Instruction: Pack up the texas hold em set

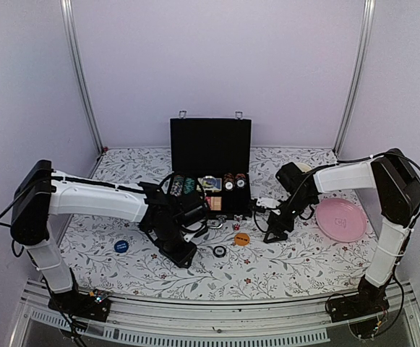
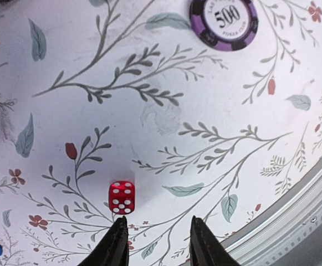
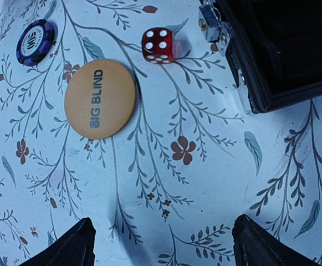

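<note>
Pale lilac walls (image 1: 217, 58) with silver corner posts (image 1: 79, 72) enclose a table (image 1: 289, 267) covered in floral-print cloth (image 1: 126, 165).

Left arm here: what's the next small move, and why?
Probably nudge the left gripper sideways and forward until the red die is centred between its jaws, then close. The jaws stand apart and empty, and the die lies on the table just ahead, off to one side of the gap.

You have the black briefcase (image 1: 210, 155) open, lid upright, striped chips (image 1: 182, 186) rowed inside, and in front of it lie a purple 500 chip (image 2: 224, 23), an orange Big Blind button (image 3: 100, 98), a blue button (image 1: 121, 246), a red die (image 3: 158, 45) by its front corner and a second die (image 2: 122, 197) farther out.
</note>
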Robot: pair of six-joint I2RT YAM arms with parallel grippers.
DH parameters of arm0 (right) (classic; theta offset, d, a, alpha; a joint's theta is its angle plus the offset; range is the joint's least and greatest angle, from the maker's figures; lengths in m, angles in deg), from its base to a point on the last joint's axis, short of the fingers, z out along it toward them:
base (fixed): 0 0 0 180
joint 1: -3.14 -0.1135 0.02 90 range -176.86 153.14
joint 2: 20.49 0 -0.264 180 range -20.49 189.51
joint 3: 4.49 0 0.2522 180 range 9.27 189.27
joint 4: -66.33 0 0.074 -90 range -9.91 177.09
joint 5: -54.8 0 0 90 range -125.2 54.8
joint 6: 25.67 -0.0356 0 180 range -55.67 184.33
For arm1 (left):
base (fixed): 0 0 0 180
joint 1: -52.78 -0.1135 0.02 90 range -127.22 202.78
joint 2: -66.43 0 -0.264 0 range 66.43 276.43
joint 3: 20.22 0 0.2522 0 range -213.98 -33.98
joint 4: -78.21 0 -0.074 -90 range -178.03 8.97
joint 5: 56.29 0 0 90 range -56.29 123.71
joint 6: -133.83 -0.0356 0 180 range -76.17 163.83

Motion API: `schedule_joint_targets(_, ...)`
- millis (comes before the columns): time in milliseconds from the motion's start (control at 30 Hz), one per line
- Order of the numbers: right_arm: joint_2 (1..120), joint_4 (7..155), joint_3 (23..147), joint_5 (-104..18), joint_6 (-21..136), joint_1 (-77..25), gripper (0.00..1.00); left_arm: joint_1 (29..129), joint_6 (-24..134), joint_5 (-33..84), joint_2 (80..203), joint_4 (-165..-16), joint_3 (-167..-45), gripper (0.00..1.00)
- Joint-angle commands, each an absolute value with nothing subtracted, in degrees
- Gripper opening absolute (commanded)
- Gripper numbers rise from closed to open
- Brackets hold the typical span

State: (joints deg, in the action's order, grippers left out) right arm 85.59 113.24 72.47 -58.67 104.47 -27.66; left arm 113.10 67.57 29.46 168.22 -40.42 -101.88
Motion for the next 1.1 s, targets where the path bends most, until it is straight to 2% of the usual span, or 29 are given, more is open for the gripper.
schedule_joint_targets(0,86.74,114.17,73.34,-58.93,105.02,-28.39,0.85,113.95,69.87,30.86,167.92,-40.86,-100.78,0.39)
schedule_joint_targets(433,86.12,114.37,73.26,-58.58,104.85,-28.59,0.85,113.89,69.32,36.29,172.61,-39.93,-102.70,0.37)
schedule_joint_targets(567,86.19,114.33,73.22,-58.57,104.85,-28.60,0.85,113.90,68.99,36.34,173.12,-39.96,-103.33,0.28)
schedule_joint_targets(767,86.21,114.35,73.24,-58.64,104.93,-28.59,0.85,113.90,68.57,36.60,173.25,-38.95,-105.28,0.21)
schedule_joint_targets(1067,86.31,114.43,73.30,-58.63,104.85,-28.59,0.85,113.77,66.99,37.93,172.50,-34.96,-114.56,0.19)
